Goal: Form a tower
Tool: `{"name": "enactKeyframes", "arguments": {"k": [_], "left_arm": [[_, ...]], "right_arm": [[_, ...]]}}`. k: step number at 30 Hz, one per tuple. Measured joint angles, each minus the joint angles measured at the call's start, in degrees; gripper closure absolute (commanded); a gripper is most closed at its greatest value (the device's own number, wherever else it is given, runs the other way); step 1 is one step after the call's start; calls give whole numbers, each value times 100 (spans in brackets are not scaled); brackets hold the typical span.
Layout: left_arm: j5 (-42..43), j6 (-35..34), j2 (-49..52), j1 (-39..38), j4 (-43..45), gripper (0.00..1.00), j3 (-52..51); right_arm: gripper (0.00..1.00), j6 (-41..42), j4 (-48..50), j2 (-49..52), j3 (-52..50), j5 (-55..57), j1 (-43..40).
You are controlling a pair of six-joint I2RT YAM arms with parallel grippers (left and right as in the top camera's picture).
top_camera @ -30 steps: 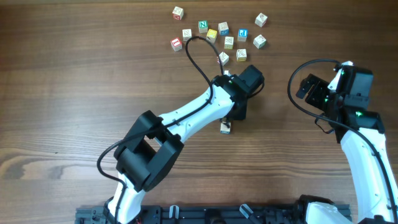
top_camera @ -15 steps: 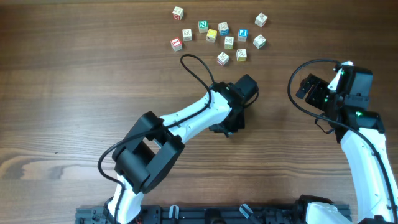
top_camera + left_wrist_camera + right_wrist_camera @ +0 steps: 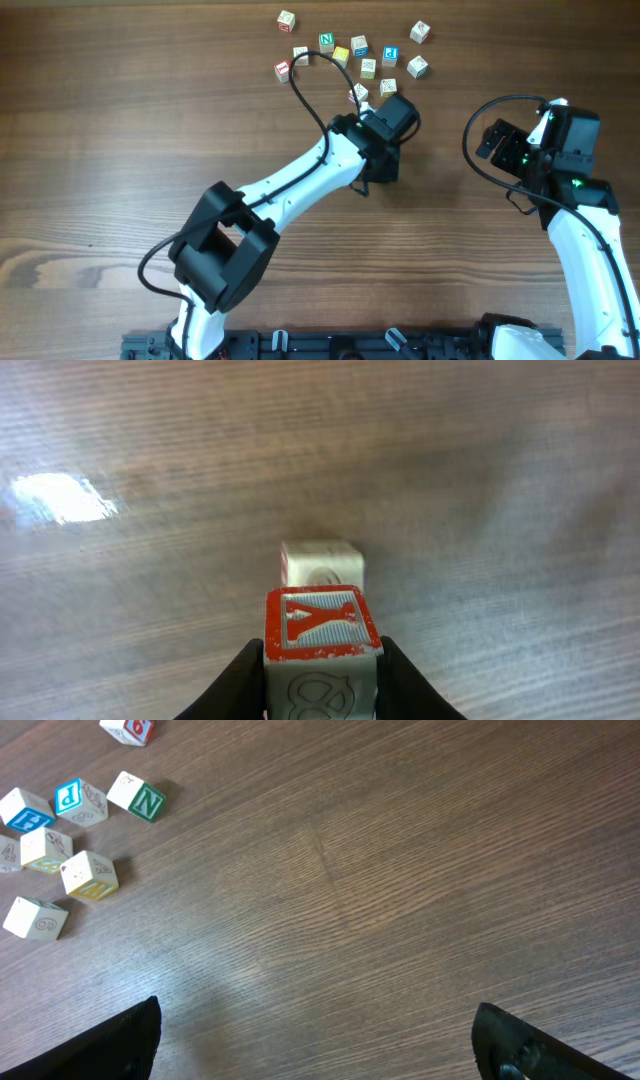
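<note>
Left hand (image 3: 322,668) is clamped on a red Y cube (image 3: 322,622) just below the loose cubes (image 3: 358,46), with a pale cube (image 3: 320,565) right beyond it. Right hand (image 3: 315,1032) gapes wide, empty, well off from the loose cubes. No tower showing yet, so pretty much all the stacking is left.

A brown wooden table (image 3: 110,130) with a fine straight grain bears a loose scatter of small alphabet cubes toward its far edge, all pale wood with coloured faces; a green N cube (image 3: 326,41) sits just beside a yellow cube (image 3: 341,55); a red-faced cube (image 3: 283,70) lies at the left of the group; a lone cube (image 3: 286,19) stands a little beyond the rest; a pale cube (image 3: 420,32) marks the right end. From the right wrist view a blue P cube (image 3: 78,800) shows next to the green N; a patch of glare (image 3: 60,498) whitens the wood in the left wrist view.
</note>
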Motion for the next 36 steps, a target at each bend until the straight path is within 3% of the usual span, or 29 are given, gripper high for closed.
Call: {"name": "enactKeyframes", "arguments": {"k": [6,23,28,36], "left_arm": [[4,352,0,101,345,71,0],[153,411,212,76,310,67,0],[153,428,289,59,348,55,0],[153,452,293,-17,411,56,0]], "right_arm": [[0,0,0,0,0,0,0],[0,0,0,0,0,2,0],[0,0,0,0,0,0,0],[0,0,0,0,0,2,0]]}}
